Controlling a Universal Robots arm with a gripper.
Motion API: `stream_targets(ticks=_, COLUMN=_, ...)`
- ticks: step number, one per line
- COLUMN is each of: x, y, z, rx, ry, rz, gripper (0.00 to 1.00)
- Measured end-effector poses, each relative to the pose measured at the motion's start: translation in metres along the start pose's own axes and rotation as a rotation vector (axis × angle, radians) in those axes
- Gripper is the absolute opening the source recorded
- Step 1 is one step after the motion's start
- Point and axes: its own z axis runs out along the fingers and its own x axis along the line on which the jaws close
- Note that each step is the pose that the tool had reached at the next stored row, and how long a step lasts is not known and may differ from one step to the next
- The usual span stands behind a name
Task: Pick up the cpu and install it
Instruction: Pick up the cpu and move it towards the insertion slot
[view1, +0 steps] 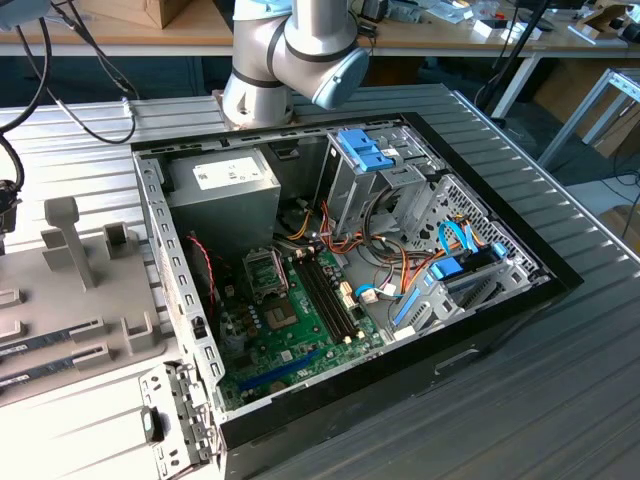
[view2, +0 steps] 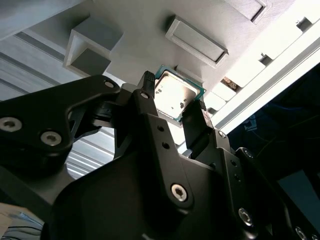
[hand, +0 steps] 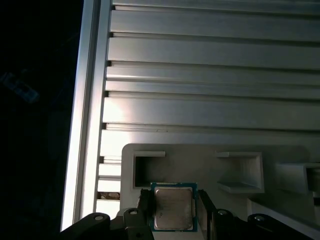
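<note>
Cpu (hand: 173, 210), a small flat square chip with a silver metal top and a thin green rim, sits between the robot's fingertips over a parts tray, as the first wrist view shows. In the exterior view a ribbed aluminium table (view1: 100, 130) carries a large open black computer case (view1: 560, 285) across the centre. The silver and blue robot arm (view1: 300, 40) rises at twelve o'clock. Inside the case a grey metal power-supply box (view1: 225, 185) lies toward eleven o'clock. A green motherboard (view1: 300, 340) spreads toward six o'clock, and its square hinged metal socket frame (view1: 265, 275) is at five o'clock from the box. The pale grey moulded plastic tray (view1: 135, 335) rests on the table at nine o'clock, well apart from the socket. In the second wrist view the black two-fingered gripper (view2: 174, 92) straddles the cpu. Its jaws look clenched on the chip, one pad against each of two opposite edges. Whether the chip has left the tray cannot be told. Judging from this, a good pickup needs the pads square on the green rim and only light clamping force. The chip should come straight up and stay level, clear of the tray's raised walls, so it neither twists nor slips in the grip.
</note>
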Motion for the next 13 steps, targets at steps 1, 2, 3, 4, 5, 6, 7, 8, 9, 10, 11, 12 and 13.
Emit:
stream_targets(ticks=1, x=0.0, y=0.0, z=0.0, rx=-0.001, ry=-0.0001, rz=0.0, gripper=0.47)
stream_targets(ticks=2, x=0.0, y=0.0, z=0.0, rx=-0.0017, ry=-0.0001, rz=0.0, gripper=0.47)
stream_targets(ticks=3, x=0.0, y=0.0, z=0.0, rx=-0.0022, ry=-0.0001, rz=0.0, gripper=0.47)
stream_targets(ticks=4, x=0.0, y=0.0, z=0.0, rx=-0.003, ry=-0.0001, rz=0.0, gripper=0.47)
stream_targets(ticks=5, x=0.0, y=0.0, z=0.0, rx=-0.0038, ry=-0.0002, rz=0.0, gripper=0.47)
stream_targets(ticks=6, x=0.0, y=0.0, z=0.0, rx=-0.0043, ry=-0.0002, rz=0.0, gripper=0.47)
stream_targets(ticks=7, x=0.0, y=0.0, z=-0.0001, rx=-0.0047, ry=-0.0002, rz=0.0, gripper=0.47)
stream_targets(ticks=8, x=0.0, y=0.0, z=-0.0001, rx=-0.0056, ry=-0.0002, rz=0.0, gripper=0.47)
stream_targets(ticks=9, x=0.0, y=0.0, z=-0.0001, rx=-0.0064, ry=-0.0003, rz=0.0, gripper=0.47)
stream_targets(ticks=10, x=0.0, y=0.0, z=-0.0001, rx=-0.0069, ry=-0.0003, rz=0.0, gripper=0.47)
stream_targets(ticks=11, x=0.0, y=0.0, z=-0.0001, rx=-0.0074, ry=-0.0003, rz=0.0, gripper=0.47)
stream_targets(ticks=12, x=0.0, y=0.0, z=-0.0001, rx=-0.0079, ry=-0.0003, rz=0.0, gripper=0.47)
stream_targets(ticks=13, x=0.0, y=0.0, z=-0.0001, rx=-0.0083, ry=-0.0004, rz=0.0, gripper=0.47)
